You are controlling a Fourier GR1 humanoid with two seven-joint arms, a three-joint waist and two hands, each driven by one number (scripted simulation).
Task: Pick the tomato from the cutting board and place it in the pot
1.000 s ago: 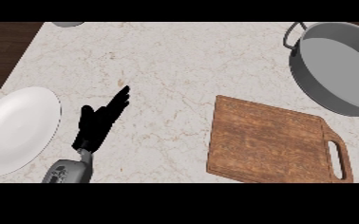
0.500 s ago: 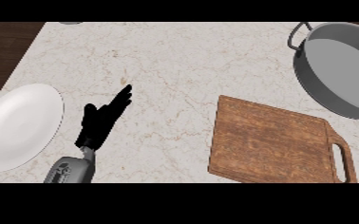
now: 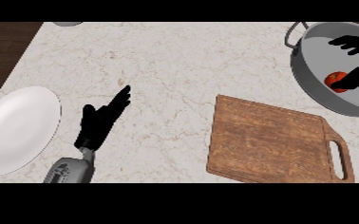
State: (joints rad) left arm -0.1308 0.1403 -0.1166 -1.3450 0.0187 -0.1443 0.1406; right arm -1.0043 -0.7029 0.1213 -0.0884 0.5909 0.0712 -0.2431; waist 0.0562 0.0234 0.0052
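Observation:
The red tomato (image 3: 336, 80) lies inside the grey pot (image 3: 308, 83) at the right edge of the head view. Only part of my right hand (image 3: 346, 42) shows, over the pot: spread black fingers above the tomato and apart from it, and a dark tip right beside the tomato; the hand is open. The wooden cutting board (image 3: 270, 144) lies at the lower right with nothing on it. My left hand (image 3: 100, 121) rests open on the counter at the lower left, fingers straight and pointing up and to the right.
A white plate (image 3: 24, 126) sits at the left edge, just left of my left hand. A small grey object (image 3: 67, 23) peeks in at the top left. Dark wood shows past the counter's upper left corner.
The view has barely shifted. The tomato and part of my right hand now appear in the pot. The left hand has stayed put.

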